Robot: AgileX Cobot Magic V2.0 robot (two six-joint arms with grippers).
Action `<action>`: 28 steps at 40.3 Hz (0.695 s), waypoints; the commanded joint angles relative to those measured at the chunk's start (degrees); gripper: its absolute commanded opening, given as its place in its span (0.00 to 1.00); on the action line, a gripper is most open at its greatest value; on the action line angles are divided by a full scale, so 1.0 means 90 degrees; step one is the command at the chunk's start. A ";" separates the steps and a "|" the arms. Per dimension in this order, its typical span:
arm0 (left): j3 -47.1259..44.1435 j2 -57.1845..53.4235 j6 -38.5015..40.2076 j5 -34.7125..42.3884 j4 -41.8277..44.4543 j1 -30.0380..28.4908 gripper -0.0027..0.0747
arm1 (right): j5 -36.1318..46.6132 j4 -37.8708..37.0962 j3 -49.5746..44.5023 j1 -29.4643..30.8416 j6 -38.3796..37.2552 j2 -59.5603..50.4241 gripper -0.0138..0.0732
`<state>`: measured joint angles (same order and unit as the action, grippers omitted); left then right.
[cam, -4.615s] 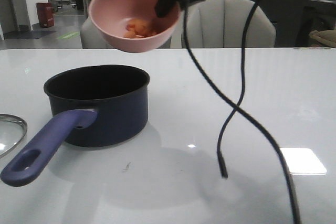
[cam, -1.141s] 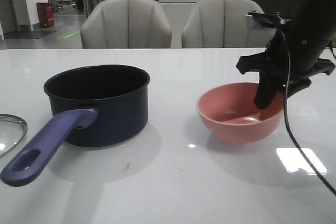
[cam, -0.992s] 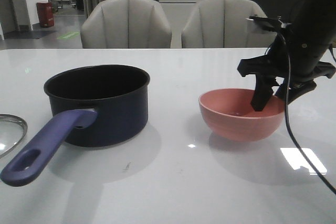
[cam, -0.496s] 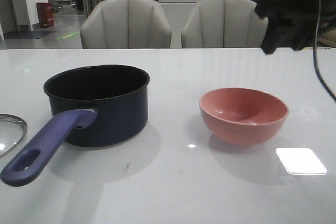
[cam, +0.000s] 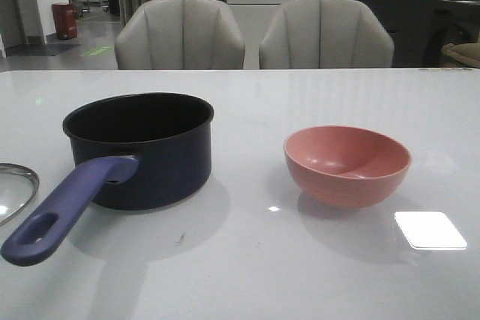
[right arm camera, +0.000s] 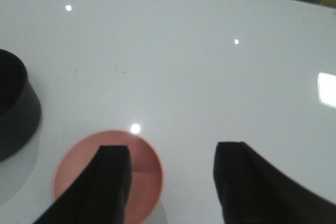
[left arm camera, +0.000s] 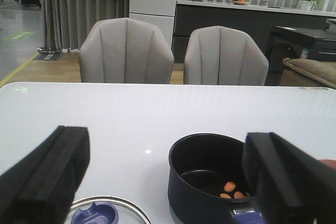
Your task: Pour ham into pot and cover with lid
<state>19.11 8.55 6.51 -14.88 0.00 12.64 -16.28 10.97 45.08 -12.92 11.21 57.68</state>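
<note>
Pouring looks done: ham (left arm camera: 234,190) lies in the pot (cam: 139,148) at center left; lid (cam: 15,189), far left on the table (cam: 247,260), awaits. Left claw (left arm camera: 168,182) and right claw (right arm camera: 170,182) gape empty.

Showroom-like dining area: padded chairs (cam: 180,31), sink counter (left arm camera: 252,9)

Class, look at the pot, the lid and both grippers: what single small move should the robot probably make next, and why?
Probably lower the open left gripper onto the lid's knob. The ham already lies in the pot, the pink bowl stands empty on the table, and the lid lies beside the pot, which is uncovered.
</note>
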 commanded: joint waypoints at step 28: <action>0.0182 0.0058 0.0011 0.0509 -0.0046 0.0044 0.84 | 0.1772 0.0111 -0.3500 -0.0438 -0.0008 -0.4534 0.69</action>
<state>19.11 8.55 6.51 -14.88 0.00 12.64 -5.09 11.77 12.78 -16.68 11.12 16.90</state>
